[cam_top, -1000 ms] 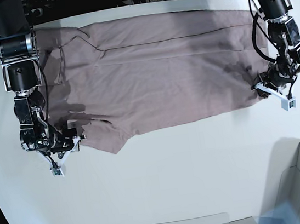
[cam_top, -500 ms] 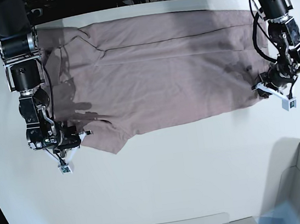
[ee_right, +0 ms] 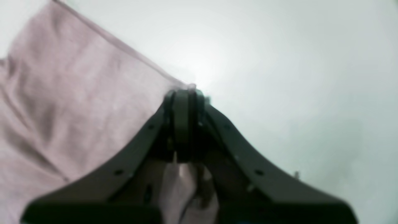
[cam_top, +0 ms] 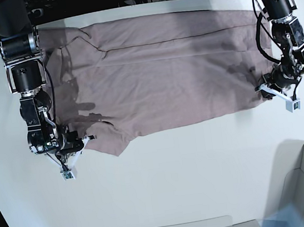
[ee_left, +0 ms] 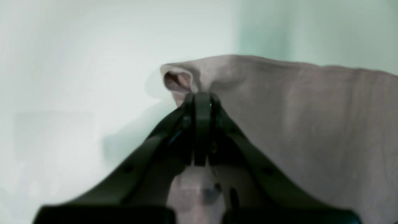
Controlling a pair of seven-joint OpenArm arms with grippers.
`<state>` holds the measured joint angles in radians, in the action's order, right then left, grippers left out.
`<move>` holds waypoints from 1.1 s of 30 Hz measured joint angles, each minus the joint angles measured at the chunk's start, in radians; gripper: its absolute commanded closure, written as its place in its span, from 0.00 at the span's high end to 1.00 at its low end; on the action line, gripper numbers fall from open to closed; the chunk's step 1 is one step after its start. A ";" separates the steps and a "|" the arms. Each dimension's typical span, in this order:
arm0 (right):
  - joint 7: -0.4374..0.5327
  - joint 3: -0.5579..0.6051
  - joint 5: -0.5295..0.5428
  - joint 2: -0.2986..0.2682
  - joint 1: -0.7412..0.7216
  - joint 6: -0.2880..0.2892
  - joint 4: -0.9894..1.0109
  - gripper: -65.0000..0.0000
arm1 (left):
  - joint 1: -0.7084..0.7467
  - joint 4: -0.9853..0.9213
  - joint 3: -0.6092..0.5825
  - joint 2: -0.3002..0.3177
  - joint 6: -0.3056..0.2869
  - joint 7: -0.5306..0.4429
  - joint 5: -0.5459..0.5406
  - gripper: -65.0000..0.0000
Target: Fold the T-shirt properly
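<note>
Dusty mauve-pink cotton T-shirt (cam_top: 163, 73), softly wrinkled, spread lengthwise along the far edge of the white desk (cam_top: 178, 183), its near hem running roughly parallel to that edge. Left gripper (ee_left: 202, 101), black, jaws pressed together on a puckered corner of the fabric toward the desk's right edge as the base view shows it; cloth bunches into a small loop just above the tips. Right gripper (ee_right: 183, 96), black, jaws closed on the thin fabric edge toward the desk's left edge, cloth visible between the fingers (ee_right: 182, 124).
</note>
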<state>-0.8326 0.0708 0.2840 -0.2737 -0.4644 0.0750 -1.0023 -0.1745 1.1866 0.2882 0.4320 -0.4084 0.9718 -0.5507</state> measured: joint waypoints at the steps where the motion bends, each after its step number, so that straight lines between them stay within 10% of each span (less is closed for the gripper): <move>1: 0.000 0.000 0.000 0.000 -0.002 0.000 -0.007 0.00 | 0.000 0.000 0.000 0.000 0.000 0.000 0.000 0.00; 13: -0.004 0.003 -0.003 -0.016 -0.001 0.000 -0.050 0.01 | 0.000 0.000 0.000 0.000 0.000 0.008 0.000 0.00; 19: -0.008 0.006 -0.001 -0.007 -0.001 0.000 -0.050 0.26 | 0.000 0.000 0.000 0.000 0.000 0.008 0.000 0.00; 27: -0.007 0.005 -0.001 -0.005 -0.001 0.000 -0.049 0.01 | 0.000 0.000 0.000 0.000 0.000 0.008 0.000 0.00; 33: 0.002 0.003 0.000 -0.005 -0.008 0.001 0.005 0.05 | 0.000 0.000 0.000 0.000 0.000 0.008 0.000 0.00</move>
<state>-0.8310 0.0742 0.2840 -0.2790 -0.4721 0.0761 -0.9974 -0.1741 1.1866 0.2882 0.4324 -0.4080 0.9798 -0.5507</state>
